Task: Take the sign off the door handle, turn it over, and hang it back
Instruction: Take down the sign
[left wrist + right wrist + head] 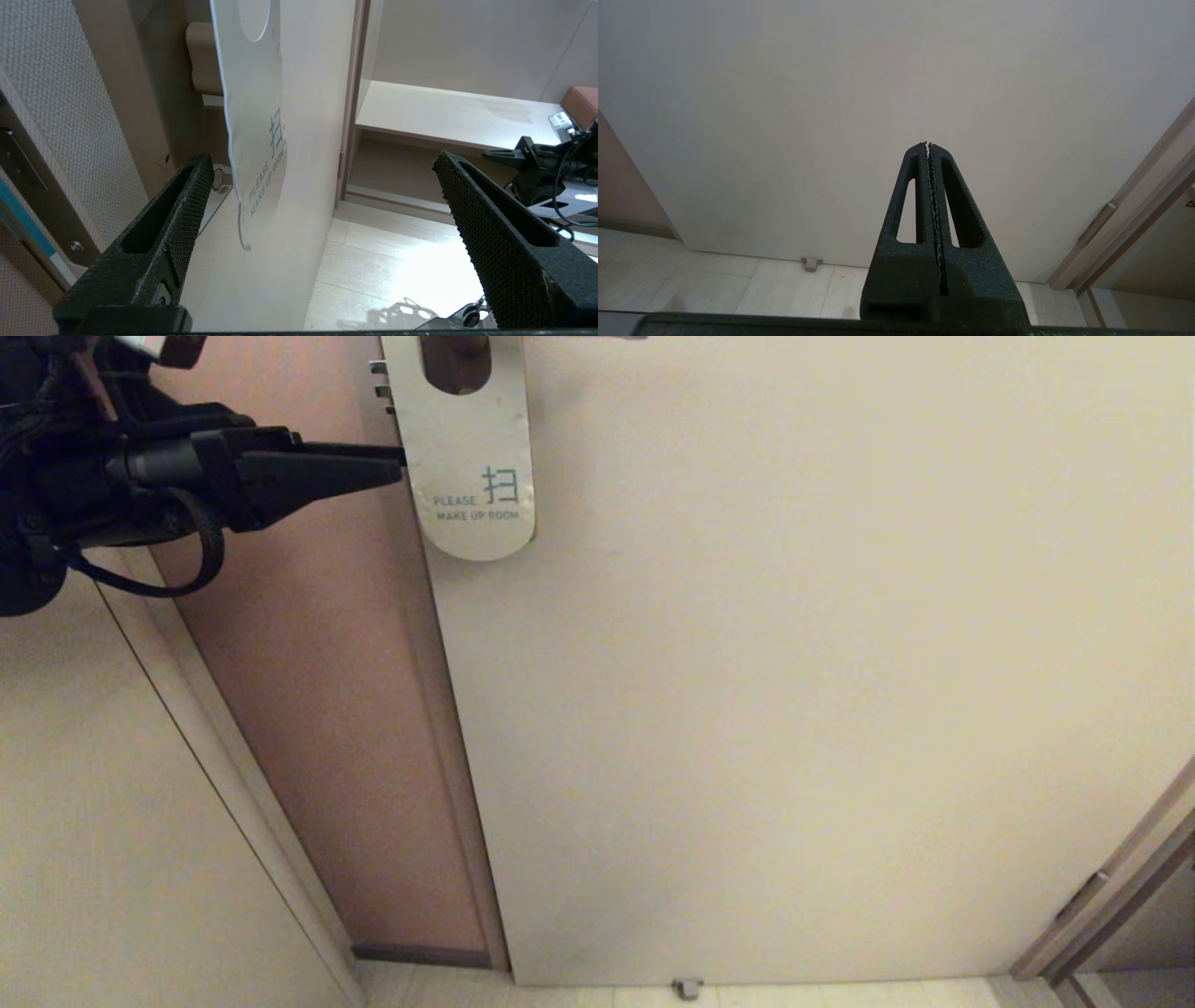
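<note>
The sign (471, 457) hangs at the top of the head view, its white "PLEASE MAKE UP ROOM" face outward. Dark brown metal of the door handle (455, 362) shows through its oval hole; a sliver of the handle's lever also shows at the top edge, right of the sign. My left gripper (401, 464) is level with the sign's middle, its tips at the sign's left edge by the door edge. In the left wrist view my left gripper (322, 163) is wide open, and the sign (254, 116) hangs between the fingers (187, 200), nearer one of them, untouched. My right gripper (927, 144) is shut and empty, low before the door.
The cream door (794, 709) fills most of the head view, standing ajar. Small silver latch bolts (378, 378) sit on its edge. A pinkish wall (308, 728) lies beyond the gap. A floor stop (687, 988) is below the door. A shelf recess (444, 112) lies behind.
</note>
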